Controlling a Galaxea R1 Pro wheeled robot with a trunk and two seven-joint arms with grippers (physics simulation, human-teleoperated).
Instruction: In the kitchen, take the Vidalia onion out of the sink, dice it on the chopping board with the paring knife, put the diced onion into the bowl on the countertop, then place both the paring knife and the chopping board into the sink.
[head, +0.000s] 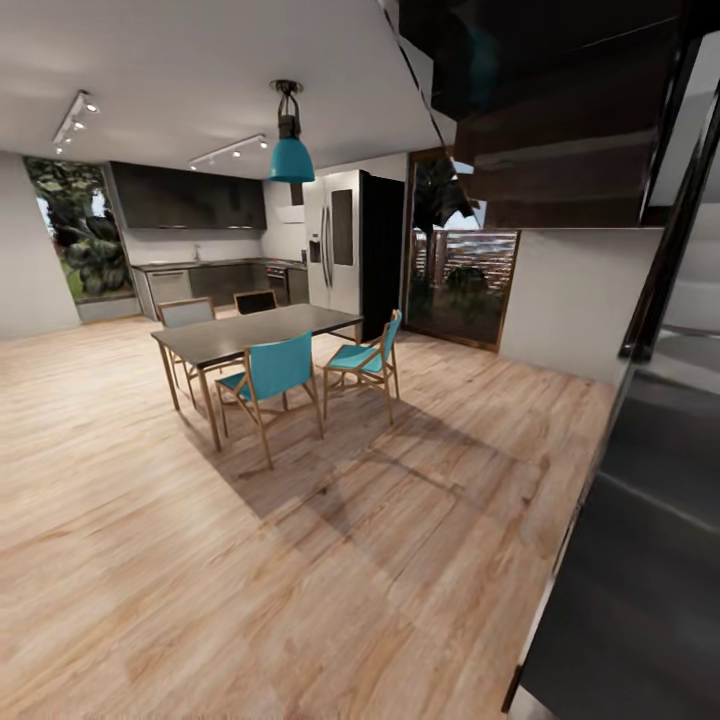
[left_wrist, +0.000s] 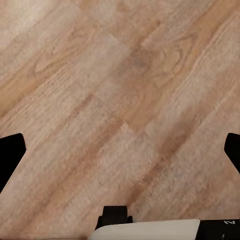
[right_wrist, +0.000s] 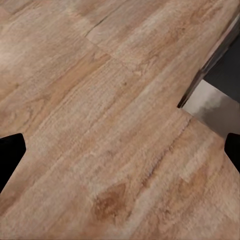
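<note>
Robot in transit over wood floor (head: 300, 560). Landmark: dining table (head: 255, 335), four chairs around it, teal pendant lamp (head: 291, 155) above. Kitchen worktop (head: 200, 265) far behind table, fridge (head: 340, 245) to its right. Onion, knife, board, bowl: too distant to make out. Left pincer (left_wrist: 120, 155) and right pincer (right_wrist: 120, 155): fingertips wide apart, holding nothing, floor beneath.

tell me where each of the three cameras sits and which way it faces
Head view: on the robot's head, facing across the wood floor to the dining table, teal chairs, fridge and far kitchen counter.
Left wrist view: near the left end effector, aimed down at the floor; dark fingertips at both edges.
Right wrist view: near the right end effector, aimed down at floor beside a dark cabinet base.
All three share the floor.
</note>
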